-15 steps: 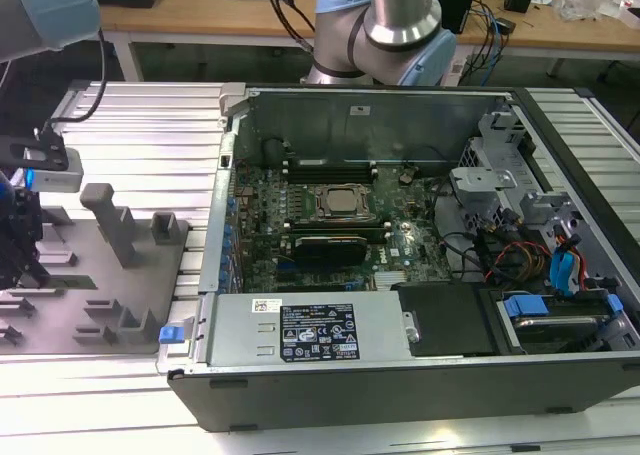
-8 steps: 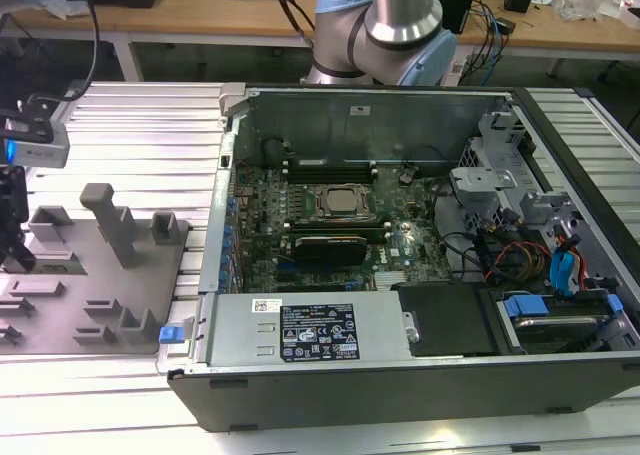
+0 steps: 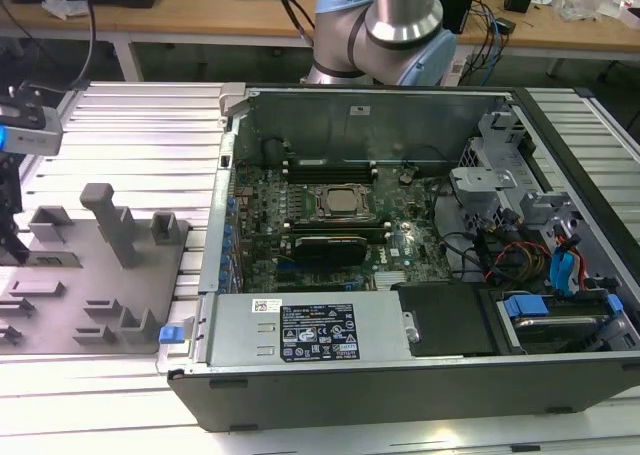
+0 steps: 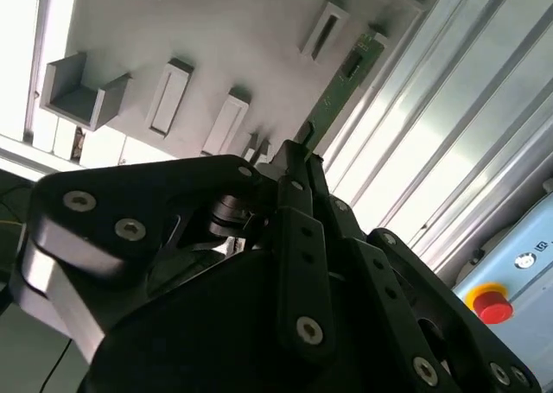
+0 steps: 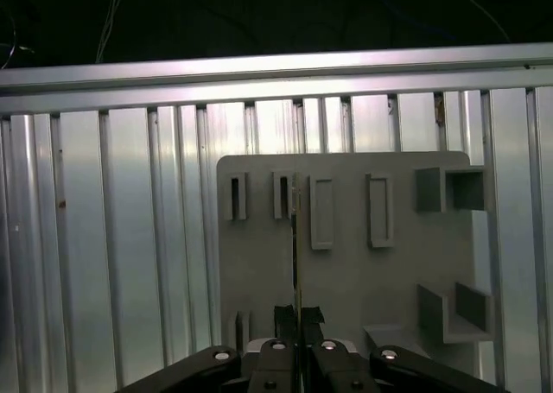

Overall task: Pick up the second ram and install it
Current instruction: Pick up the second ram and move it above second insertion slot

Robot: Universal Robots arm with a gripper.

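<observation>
Ribbed aluminium planking forms the bench (image 5: 130, 237), bright under the lights in both wrist views. Over it the jaws are drawn tight on the second ram (image 4: 342, 85). The black fingertips (image 5: 285, 316) press against its flat faces at one end, and the rest of the thin green stick reaches out beyond them. In the first wrist view the stick shows edge-on as a dark line running away from the fingertips. It lies over a grey fixture plate (image 5: 354, 281), between a narrow slot (image 5: 281, 194) and a wider one. In the second wrist view its far end lies just beside another of the plate's raised pockets. Whether the stick touches the plate or hangs clear of it cannot be told. The plate rests on the bench and carries further slots and blocky upright holders. Beyond it in the second wrist view, a red button (image 4: 492, 305) sits on a pale blue housing. In the exterior view the plate lies toward the exterior view's left, close beside the open computer case (image 3: 400, 390) on the right. The case lies on its side with the motherboard (image 3: 400, 250) exposed. The processor socket (image 3: 340, 203) sits near the board's middle, with long black memory slots on either side of it. A silver power supply (image 3: 250, 340) lies along the near wall. The arm (image 3: 385, 25) rises behind the case, in front of cluttered wooden tables.
</observation>
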